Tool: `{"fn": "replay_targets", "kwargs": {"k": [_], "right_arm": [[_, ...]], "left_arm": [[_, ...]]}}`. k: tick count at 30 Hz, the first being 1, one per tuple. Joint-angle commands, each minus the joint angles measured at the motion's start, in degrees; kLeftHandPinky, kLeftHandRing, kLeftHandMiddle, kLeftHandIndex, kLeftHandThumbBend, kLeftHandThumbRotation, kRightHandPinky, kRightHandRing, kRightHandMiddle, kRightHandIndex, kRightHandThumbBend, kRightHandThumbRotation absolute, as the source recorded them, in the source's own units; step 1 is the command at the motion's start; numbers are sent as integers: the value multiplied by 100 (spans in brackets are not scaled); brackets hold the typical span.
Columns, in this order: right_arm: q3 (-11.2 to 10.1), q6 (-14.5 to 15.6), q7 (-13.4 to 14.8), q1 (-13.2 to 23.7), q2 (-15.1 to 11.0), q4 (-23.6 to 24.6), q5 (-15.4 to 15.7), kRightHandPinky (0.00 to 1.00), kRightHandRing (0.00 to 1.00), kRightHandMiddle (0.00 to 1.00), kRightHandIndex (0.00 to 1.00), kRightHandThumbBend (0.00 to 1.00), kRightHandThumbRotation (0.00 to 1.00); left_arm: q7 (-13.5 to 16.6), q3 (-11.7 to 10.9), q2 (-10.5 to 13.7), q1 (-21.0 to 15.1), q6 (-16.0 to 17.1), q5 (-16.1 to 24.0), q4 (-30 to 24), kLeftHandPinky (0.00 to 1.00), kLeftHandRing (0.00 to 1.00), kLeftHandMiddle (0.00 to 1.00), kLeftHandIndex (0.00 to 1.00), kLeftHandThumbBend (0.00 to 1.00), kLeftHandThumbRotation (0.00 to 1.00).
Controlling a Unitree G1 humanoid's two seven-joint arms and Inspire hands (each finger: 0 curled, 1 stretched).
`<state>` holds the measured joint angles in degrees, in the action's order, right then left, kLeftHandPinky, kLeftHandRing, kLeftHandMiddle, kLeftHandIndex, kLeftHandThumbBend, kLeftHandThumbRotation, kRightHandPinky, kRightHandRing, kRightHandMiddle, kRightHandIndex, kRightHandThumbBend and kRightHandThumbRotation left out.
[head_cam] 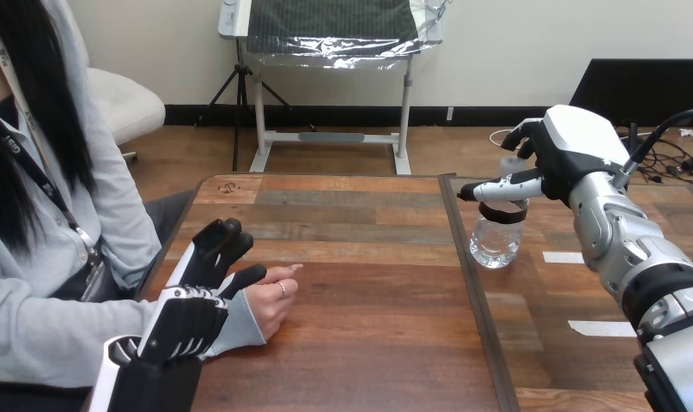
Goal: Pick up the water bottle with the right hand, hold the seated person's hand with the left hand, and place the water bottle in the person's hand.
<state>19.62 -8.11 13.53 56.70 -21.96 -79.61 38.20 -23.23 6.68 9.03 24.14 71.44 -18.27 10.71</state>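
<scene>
my right hand point(574, 142) clasps the bottle point(495, 245) near its cap at the table's point(368, 343) right, my left hand point(186, 322) is held up in front of the person's hand, and so high a hold may let the bottle swing or slip.

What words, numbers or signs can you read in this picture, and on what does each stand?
None can be read.
Bottle: its dark label band shows no print that can be made out.
Tape strips on the table: white and blank.
</scene>
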Motion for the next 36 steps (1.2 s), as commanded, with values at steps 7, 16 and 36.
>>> {"fn": "replay_targets", "kwargs": {"k": [7, 16, 36], "right_arm": [[24, -69, -190, -178, 186, -44, -5, 61, 70, 74, 75, 100, 61], [89, -62, -149, -233, 178, -48, 62, 61, 70, 73, 75, 100, 64], [-94, -334, 331, -303, 121, 24, -190, 52, 65, 69, 72, 100, 69]], "left_arm": [[59, 104, 54, -194, 112, -59, -273, 82, 92, 95, 93, 98, 58], [93, 62, 71, -208, 150, 36, -249, 84, 93, 95, 93, 99, 59], [195, -32, 37, -203, 189, 164, -208, 81, 91, 94, 93, 97, 63]]}}
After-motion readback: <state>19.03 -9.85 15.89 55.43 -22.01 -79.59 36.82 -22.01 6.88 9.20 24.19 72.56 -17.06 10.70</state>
